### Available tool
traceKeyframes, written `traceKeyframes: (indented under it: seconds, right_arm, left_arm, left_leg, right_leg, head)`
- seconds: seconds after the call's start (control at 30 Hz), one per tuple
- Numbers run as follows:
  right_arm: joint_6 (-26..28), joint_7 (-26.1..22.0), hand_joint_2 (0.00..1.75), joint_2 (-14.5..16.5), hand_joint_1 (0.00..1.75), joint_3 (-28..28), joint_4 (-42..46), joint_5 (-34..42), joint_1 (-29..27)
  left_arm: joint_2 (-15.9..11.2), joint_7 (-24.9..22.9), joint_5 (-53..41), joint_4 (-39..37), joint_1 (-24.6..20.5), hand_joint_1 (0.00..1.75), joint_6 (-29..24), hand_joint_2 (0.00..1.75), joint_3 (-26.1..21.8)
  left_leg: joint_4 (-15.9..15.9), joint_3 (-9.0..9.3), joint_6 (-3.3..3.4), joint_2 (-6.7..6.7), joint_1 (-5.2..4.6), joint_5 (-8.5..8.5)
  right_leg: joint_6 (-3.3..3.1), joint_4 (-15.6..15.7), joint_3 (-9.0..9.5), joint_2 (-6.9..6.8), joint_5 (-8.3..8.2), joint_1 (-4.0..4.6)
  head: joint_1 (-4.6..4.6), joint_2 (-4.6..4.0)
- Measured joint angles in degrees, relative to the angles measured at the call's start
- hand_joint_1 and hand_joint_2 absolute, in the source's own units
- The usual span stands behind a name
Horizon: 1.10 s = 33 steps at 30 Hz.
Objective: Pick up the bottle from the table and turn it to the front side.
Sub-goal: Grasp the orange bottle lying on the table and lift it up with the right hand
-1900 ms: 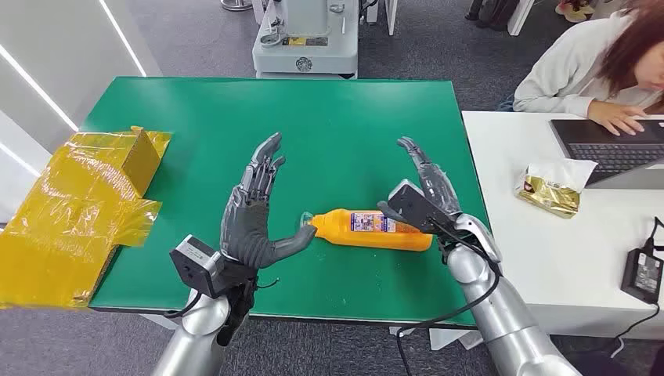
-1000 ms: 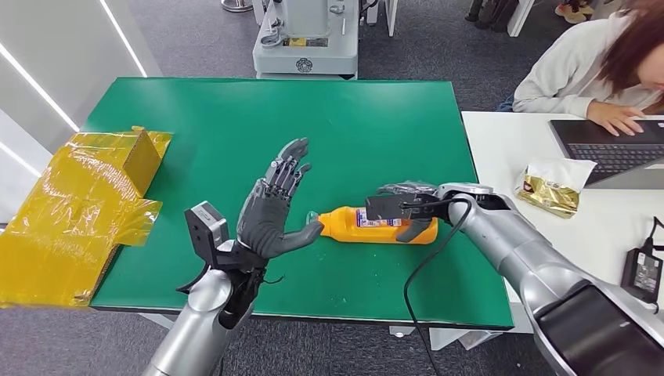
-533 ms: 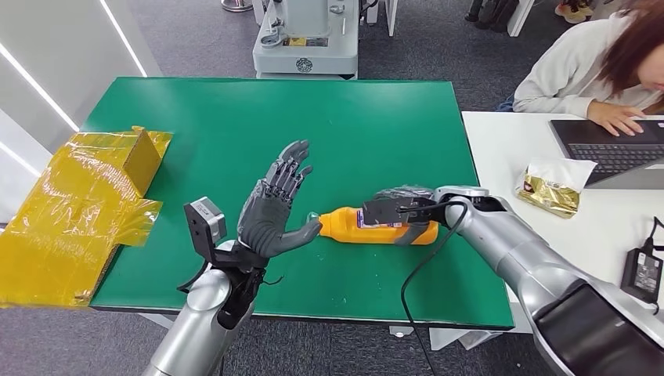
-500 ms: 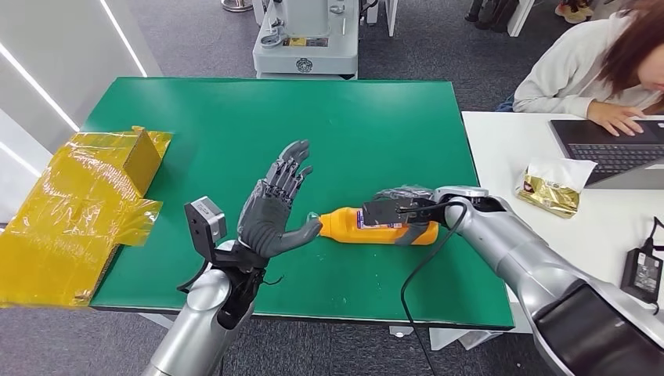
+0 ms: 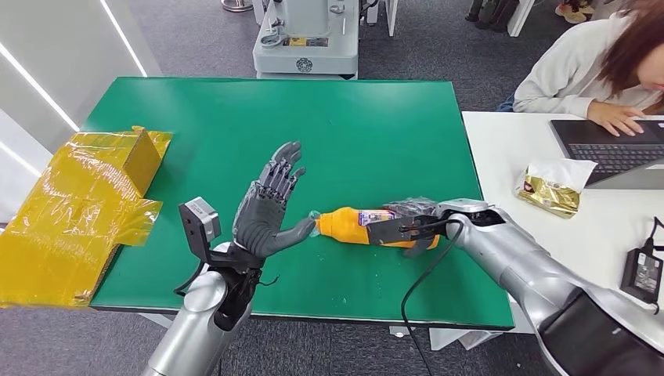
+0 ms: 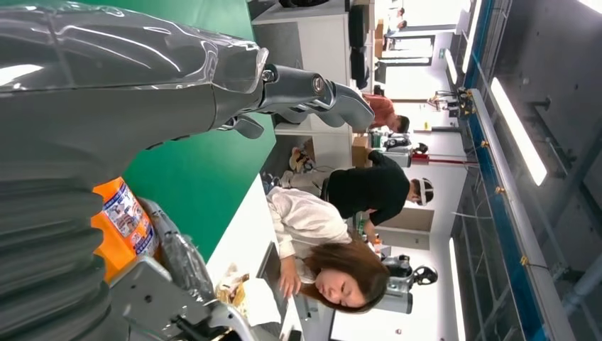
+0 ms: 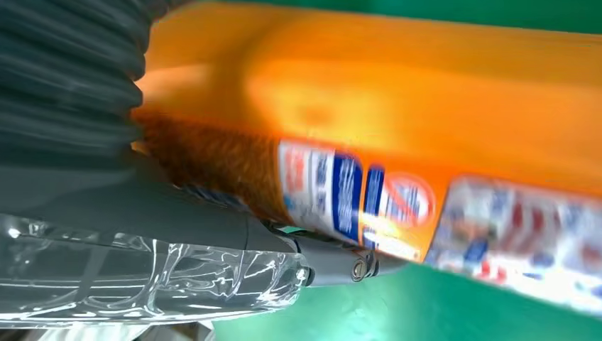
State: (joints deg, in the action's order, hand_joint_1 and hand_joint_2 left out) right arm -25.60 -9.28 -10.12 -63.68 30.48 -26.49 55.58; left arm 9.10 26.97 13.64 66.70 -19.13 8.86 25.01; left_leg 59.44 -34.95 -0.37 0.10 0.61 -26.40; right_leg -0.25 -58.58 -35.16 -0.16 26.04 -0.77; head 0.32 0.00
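Observation:
An orange bottle (image 5: 347,224) with a blue-and-white label lies on its side on the green table (image 5: 352,133), its cap pointing at my left hand. My right hand (image 5: 410,218) grips the bottle's base half, fingers wrapped over the top. In the right wrist view the bottle (image 7: 397,106) lies tight against my thumb (image 7: 213,220), its label blurred. My left hand (image 5: 267,207) stands upright with its fingers spread and holds nothing; its thumb reaches close to the cap. The left wrist view shows the bottle (image 6: 122,222) beyond that palm.
A box wrapped in yellow film (image 5: 78,204) sits on the table's left edge. A person works at a laptop (image 5: 611,149) on the white desk to the right, beside a snack bag (image 5: 552,192) and a power adapter (image 5: 646,274). A grey machine (image 5: 305,39) stands behind the table.
My right hand came down from upright beside the bottle and closed round its base half. The bottle still lies on its side in about the same place. My left hand edged toward the cap.

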Motion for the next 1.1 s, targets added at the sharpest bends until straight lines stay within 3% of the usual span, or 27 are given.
traceKeyframes:
  seconds: [0.1,0.37,0.57,0.8,0.93,1.1]
  right_arm:
    - [1.3,0.4,1.75,0.0,1.74,-1.4,-0.5,-0.9,-0.3]
    - [4.3,0.0,1.75,0.0,1.63,-3.1,-1.4,-1.0,-0.2]
    - [8.6,-1.9,1.75,-0.1,1.74,-2.6,-1.6,3.4,-1.5]
    - [10.3,-7.5,1.75,-0.8,1.75,5.3,1.1,18.0,-7.1]
    - [10.0,-8.7,1.75,-1.0,1.75,10.2,4.5,22.2,-11.2]
    - [10.1,-11.0,1.75,-1.2,1.74,15.4,10.4,29.3,-18.2]
  left_arm:
    - [0.0,0.0,0.0,0.0,0.0,0.0,-0.2,1.75,-0.2]
    - [0.0,0.0,0.0,0.0,0.5,0.0,-0.4,1.75,-0.7]
    - [0.0,0.5,-1.2,0.2,1.9,0.0,-1.2,1.75,-1.2]
    - [-0.1,2.1,-6.2,2.2,3.9,0.0,-5.4,1.75,-1.5]
    - [-0.2,2.5,-8.6,3.5,4.2,0.0,-7.8,1.75,-1.6]
    - [-0.7,4.4,-13.6,5.2,4.3,0.0,-15.5,1.75,-1.6]
  left_leg:
    - [0.0,0.02,0.0,0.01,0.0,0.0]
    - [0.0,0.18,0.0,0.03,0.01,0.0]
    - [0.0,0.24,0.0,0.02,0.01,0.0]
    - [0.0,0.24,0.0,0.01,0.02,-0.01]
    - [0.0,0.25,0.0,0.01,0.02,-0.01]
    - [0.0,0.22,0.0,-0.05,0.03,-0.01]
  right_leg:
    - [0.0,0.0,0.01,0.01,0.0,0.0]
    - [0.0,0.0,0.17,0.02,0.0,0.0]
    - [0.0,0.0,0.23,0.01,-0.01,0.0]
    - [0.01,0.0,0.25,0.0,0.01,0.01]
    - [0.01,0.0,0.25,0.0,0.01,0.01]
    - [0.01,0.0,0.25,-0.07,0.01,0.03]
  head:
    - [0.0,0.0]
    - [0.0,0.0]
    - [0.0,0.0]
    - [0.0,0.0]
    - [-0.01,0.0]
    - [0.0,0.0]
